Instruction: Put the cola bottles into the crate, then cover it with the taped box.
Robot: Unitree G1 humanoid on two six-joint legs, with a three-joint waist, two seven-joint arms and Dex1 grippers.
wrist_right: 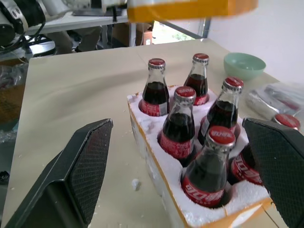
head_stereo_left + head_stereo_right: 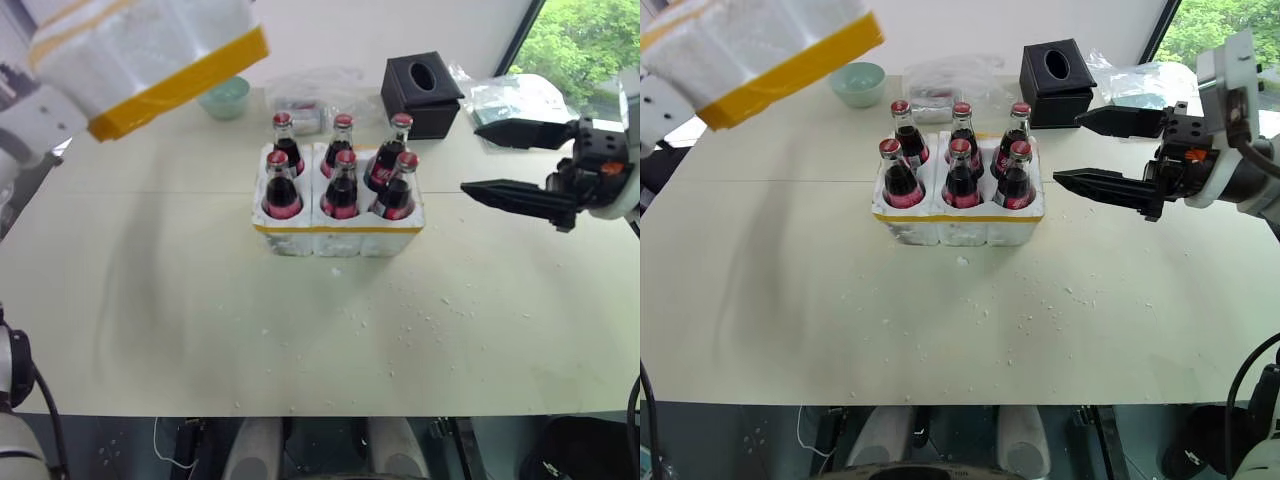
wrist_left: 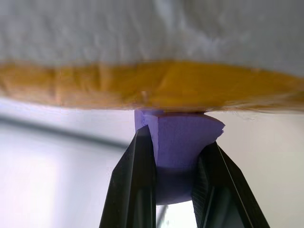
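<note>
All six cola bottles [image 2: 340,185] stand upright in the wells of the crate [image 2: 335,238], which rests near the middle of the worktop [image 2: 150,300]. The taped box [image 2: 140,55] is in the air above the worktop's far left area, tilted, clear of the crate. The left gripper [image 3: 173,156] has its fingers clamped on a purple tab under the box's yellow-taped edge. The right gripper [image 2: 1105,152] hangs to the right of the crate, fingers spread wide and empty. A black tissue box [image 2: 420,95] and a green bowl [image 2: 225,98] sit behind the crate.
</note>
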